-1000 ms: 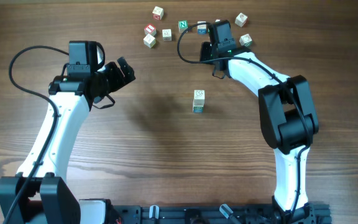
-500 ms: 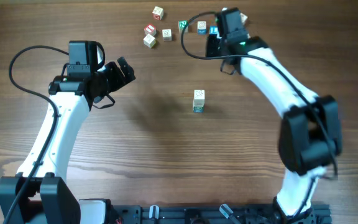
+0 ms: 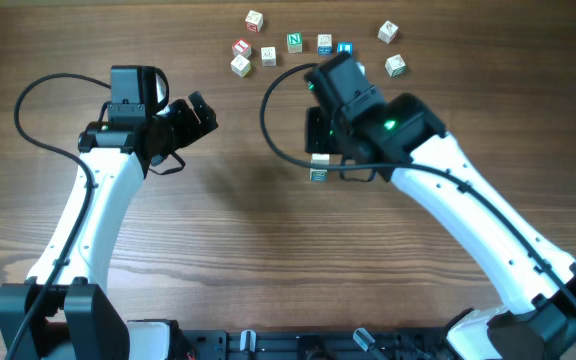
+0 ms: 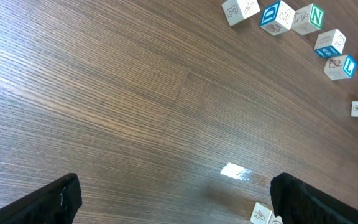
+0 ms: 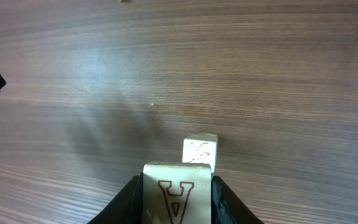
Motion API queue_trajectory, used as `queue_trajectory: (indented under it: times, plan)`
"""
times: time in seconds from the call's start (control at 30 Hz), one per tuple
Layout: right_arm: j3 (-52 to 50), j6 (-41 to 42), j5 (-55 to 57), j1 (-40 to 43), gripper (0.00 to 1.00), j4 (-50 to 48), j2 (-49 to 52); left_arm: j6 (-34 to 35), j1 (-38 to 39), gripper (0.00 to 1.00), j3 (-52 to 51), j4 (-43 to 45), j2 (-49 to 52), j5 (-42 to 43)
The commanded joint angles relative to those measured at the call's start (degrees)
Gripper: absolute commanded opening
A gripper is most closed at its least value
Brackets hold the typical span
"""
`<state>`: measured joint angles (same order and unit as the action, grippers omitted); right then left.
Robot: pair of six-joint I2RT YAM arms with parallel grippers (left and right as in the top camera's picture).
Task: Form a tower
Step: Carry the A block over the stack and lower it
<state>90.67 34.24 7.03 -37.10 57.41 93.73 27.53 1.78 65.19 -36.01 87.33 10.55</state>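
Right wrist: right gripper clamps a letter cube; tower close by.

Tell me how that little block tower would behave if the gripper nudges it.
The tower probably tips rather than slides: it stands one cube wide, taller than its base. Its wooden cubes look rigid and likely light, so a slight knock from the held cube in the right gripper might topple it.

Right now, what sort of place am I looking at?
Probably a robot lab bench: a left arm and right arm at a wooden table, scattered letter cubes, and the right gripper holding a cube by a small tower.
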Motion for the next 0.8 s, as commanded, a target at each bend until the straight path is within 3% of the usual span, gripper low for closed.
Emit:
queue_trajectory:
  times: [0.0,0.23,0.53,0.77]
  plan:
    - [-5.4,3.93,5.16,-1.68,0.26,-3.19,-0.17,-0.11,-0.07,1.0,-0.31,0.2,-0.09,-0.13]
    - [-11.32,4.76,5.73,-1.66,0.26,-10.27,-0.04,-0.11,-0.07,1.0,-0.31,0.2,-0.09,-0.13]
    - [-11.37,4.9,6.71,-1.68,0.25,-10.97,3.19,-0.11,-0.07,1.0,-0.31,0.2,-0.09,-0.13]
    - [-11.37,4.87,6.71,-1.66,0.31,-11.1,3.58,-0.09,-0.07,1.0,-0.31,0.2,-0.09,-0.13]
